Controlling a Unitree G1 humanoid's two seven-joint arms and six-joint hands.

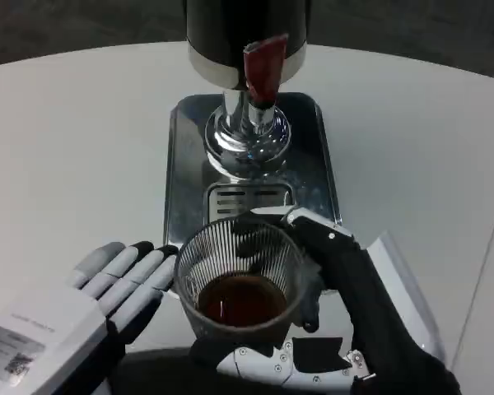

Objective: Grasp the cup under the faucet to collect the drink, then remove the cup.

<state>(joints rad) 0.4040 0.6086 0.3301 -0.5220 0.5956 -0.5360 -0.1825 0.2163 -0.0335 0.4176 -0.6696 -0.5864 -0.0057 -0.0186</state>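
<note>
Right hand [329, 329] nearest the lens, at the lower edge, wrapped round a ribbed glass cup [240, 280] with black fingers [309, 234] curled over the far rim and right wall. Left hand [107, 288] at lower left, fingers straight and slightly spread, tips just beside the cup's left wall, gripping nothing; contact with the glass impossible to tell. Cup upright, partly filled with dark brown drink [243, 298], held in front of the metal drip tray [189, 164], overlapping its near edge and slotted grate [247, 199]. Beyond, on the tray, a polished chrome base [249, 136] under a dark dispenser [247, 37] carrying a red faucet lever [262, 70]. White worktop [74, 156] under everything.
</note>
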